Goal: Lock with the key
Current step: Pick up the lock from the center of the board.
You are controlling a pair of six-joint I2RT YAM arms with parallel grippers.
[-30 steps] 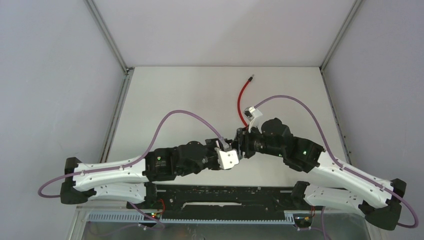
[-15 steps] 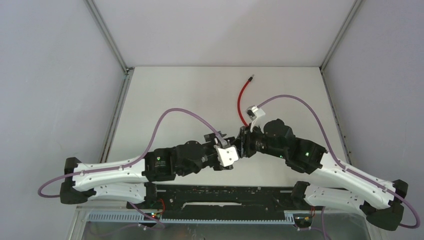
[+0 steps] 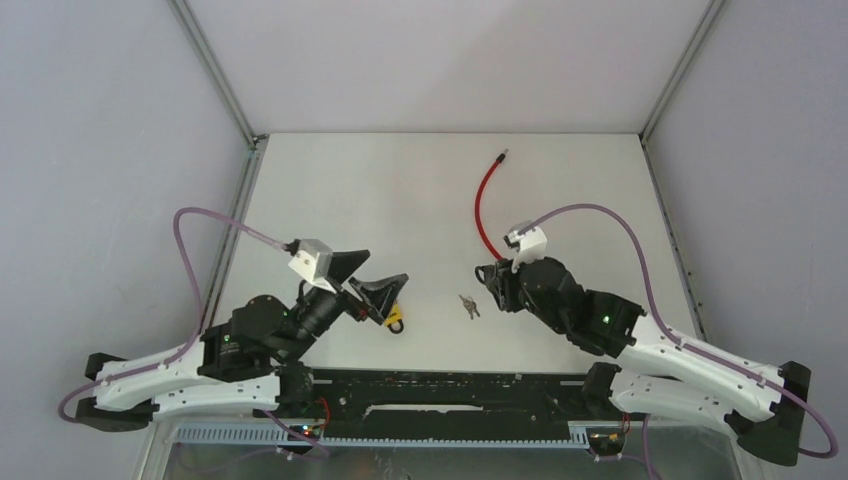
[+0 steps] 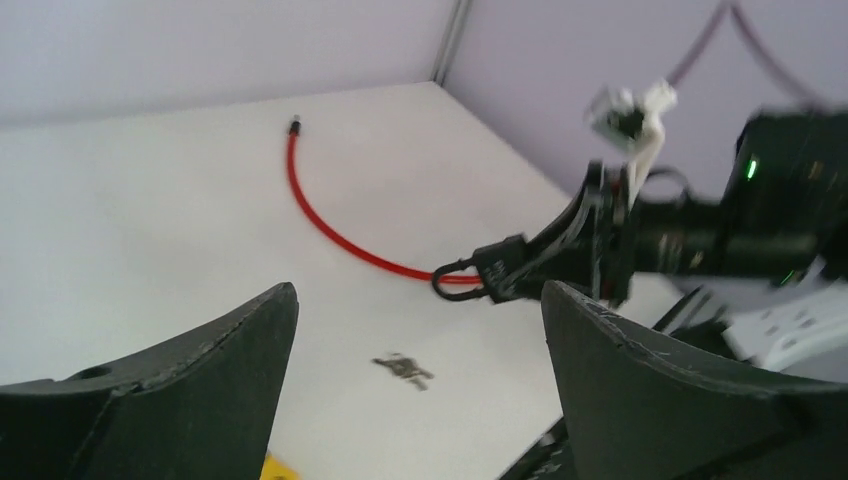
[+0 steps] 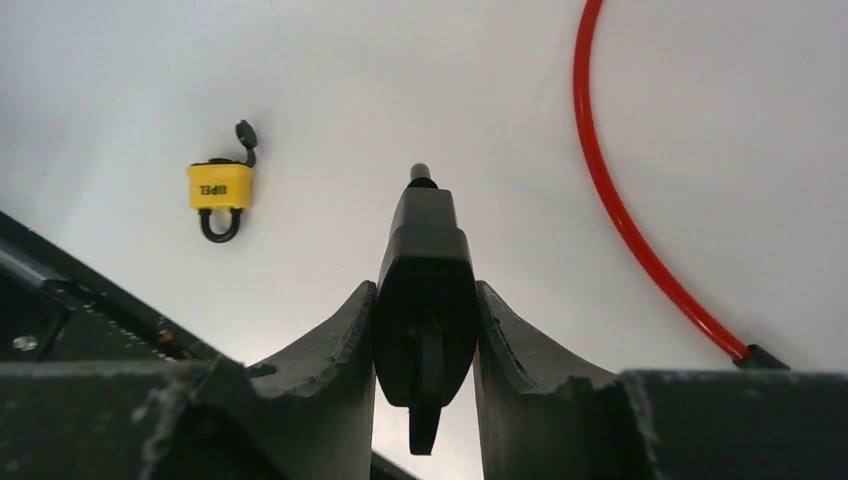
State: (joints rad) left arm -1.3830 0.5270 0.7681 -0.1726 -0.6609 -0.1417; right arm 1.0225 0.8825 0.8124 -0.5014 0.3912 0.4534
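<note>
The yellow padlock (image 5: 220, 187) lies on the white worktop (image 3: 350, 190) close by the left pincer (image 4: 418, 298), which gapes released and empty. Its black lettering seems to read "OPEL", but it is too small to be sure. The keys (image 3: 468, 305) lie loose between the two pincers, and the right pincer (image 5: 425, 290) is clenched on a black padlock (image 5: 425, 240) near the red cable (image 5: 620, 210).

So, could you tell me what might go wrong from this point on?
The keys lie flat and loose on the table; the open left gripper may struggle to pinch something so small. The yellow padlock lies loose, apart from the black padlock clamped in the right gripper, so a nudge could slide it away.
</note>
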